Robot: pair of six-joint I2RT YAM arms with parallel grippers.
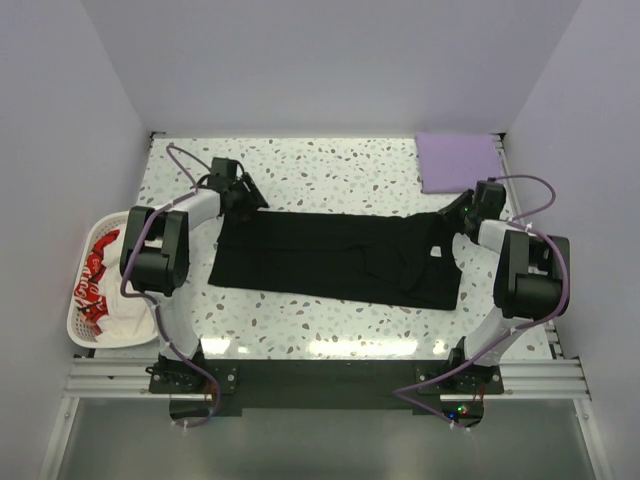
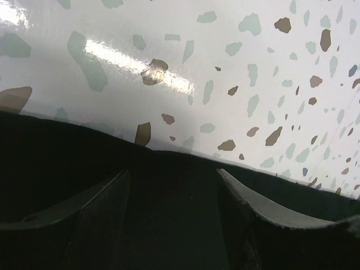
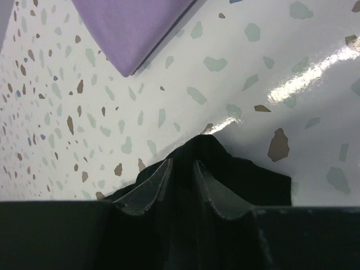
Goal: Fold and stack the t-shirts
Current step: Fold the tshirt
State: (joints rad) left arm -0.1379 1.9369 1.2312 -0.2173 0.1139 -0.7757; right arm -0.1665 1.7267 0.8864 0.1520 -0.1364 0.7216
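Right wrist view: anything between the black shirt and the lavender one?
No. That view shows only bare speckled table between the lavender shirt corner and the black shirt pinched in the right claw.

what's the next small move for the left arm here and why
Probably close the left gripper on the black t-shirt: its fingers stand open over the far edge, while the right gripper already pinches its corner, so both could lift together.
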